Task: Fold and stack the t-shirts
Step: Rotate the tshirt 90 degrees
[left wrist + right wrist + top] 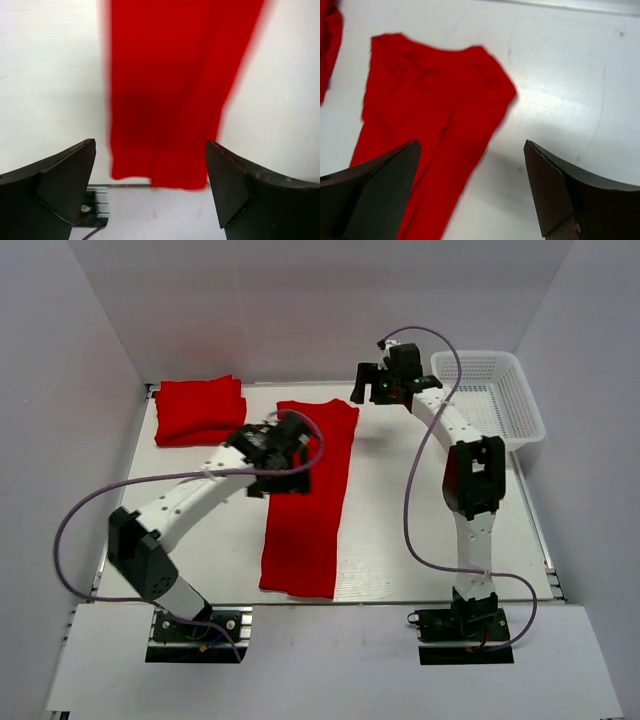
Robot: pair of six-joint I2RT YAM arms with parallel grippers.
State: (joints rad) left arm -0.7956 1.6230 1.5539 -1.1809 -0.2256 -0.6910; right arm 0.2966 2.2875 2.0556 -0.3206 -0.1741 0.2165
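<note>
One red t-shirt (pixel 308 495), folded lengthwise into a long strip, lies flat down the middle of the table (pixel 400 530). A stack of folded red t-shirts (pixel 198 410) sits at the back left. My left gripper (pixel 290 445) hovers open above the strip's left side; in its wrist view the strip (pixel 175 90) runs down to the table's near edge between the wide fingers (pixel 70 175). My right gripper (pixel 368 385) hangs open just off the strip's far right corner. The right wrist view shows that end of the strip (pixel 430 115) and nothing between the jaws (pixel 471 142).
A white mesh basket (pixel 490 395) stands at the back right beside the right arm. White walls close in the table on three sides. The metal rail of the near edge (pixel 97 197) shows below the strip's end. The stack's edge (pixel 330 40) shows at the right wrist view's top left.
</note>
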